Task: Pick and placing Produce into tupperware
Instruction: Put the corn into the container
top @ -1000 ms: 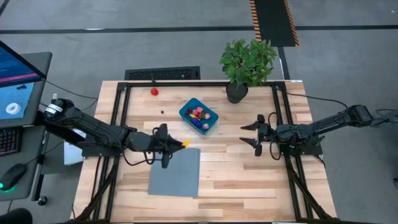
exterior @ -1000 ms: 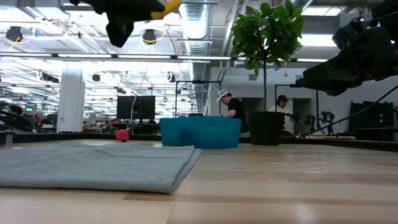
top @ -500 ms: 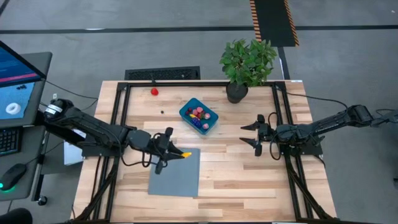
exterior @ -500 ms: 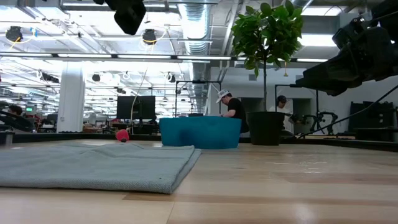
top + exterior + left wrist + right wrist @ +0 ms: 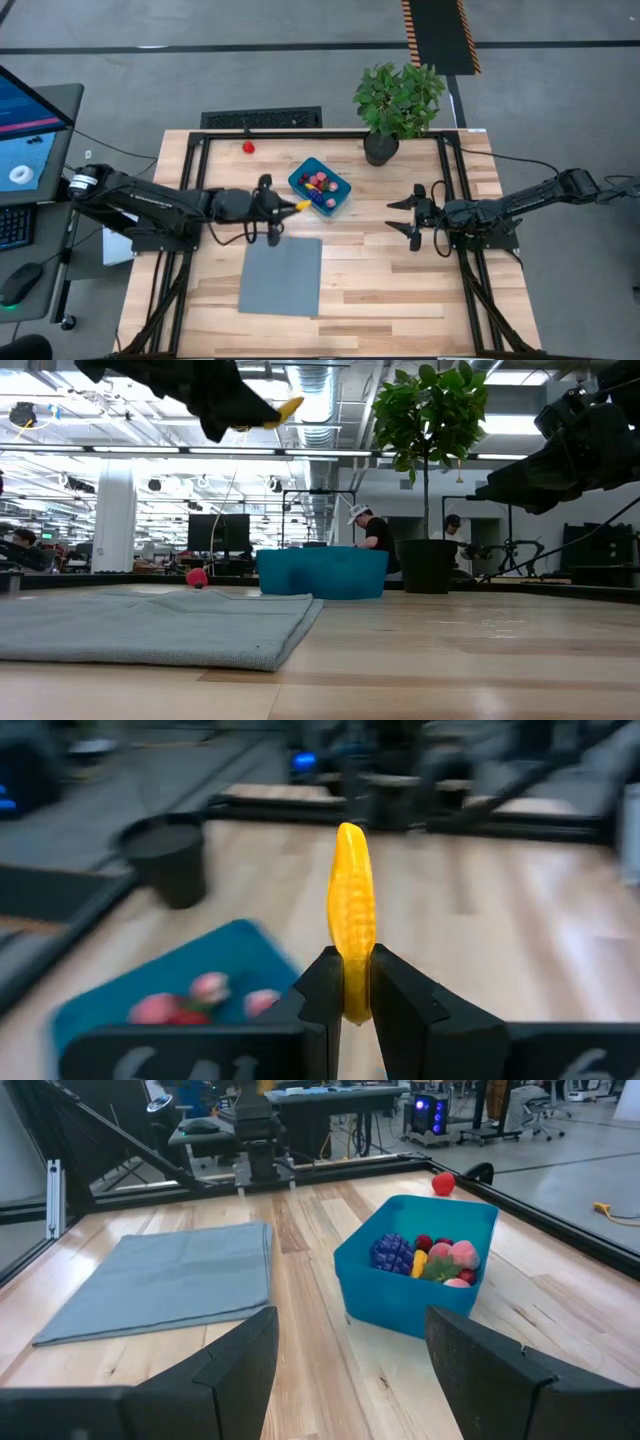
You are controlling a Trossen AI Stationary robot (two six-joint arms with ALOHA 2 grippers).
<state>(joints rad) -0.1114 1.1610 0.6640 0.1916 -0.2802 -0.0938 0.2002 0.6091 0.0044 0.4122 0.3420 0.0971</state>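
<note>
My left gripper (image 5: 283, 208) is shut on a small yellow corn-like piece of produce (image 5: 352, 905), which shows again (image 5: 288, 407) high above the table. It hovers just left of the teal tupperware (image 5: 320, 186), between it and the grey sheet (image 5: 282, 276). The tupperware stands on its base and holds several red, pink, yellow and purple pieces (image 5: 425, 1258). One red piece (image 5: 248, 146) lies on the table near the far edge. My right gripper (image 5: 405, 217) waits open right of the tupperware, with nothing between its fingers (image 5: 240, 1355). My left gripper pinches one end of the yellow piece (image 5: 351, 988) between its two fingers (image 5: 322, 990). The fingers come nearly level from the table's left. The rest of the piece sticks out past the fingertips toward the tupperware, lifted clear of the table.
A potted green plant (image 5: 398, 102) stands at the far edge, right of the tupperware. A small dark object (image 5: 261, 181) lies left of the tupperware. Black frame rails (image 5: 190, 190) run along the table's left and right sides. People sit in the room beyond the table (image 5: 372, 528).
My left gripper has swung from above the grey sheet's far edge toward the table's far edge and now hangs beside the tupperware. It has rolled on the way. It stays shut on the yellow piece, which stays clear of the table.
</note>
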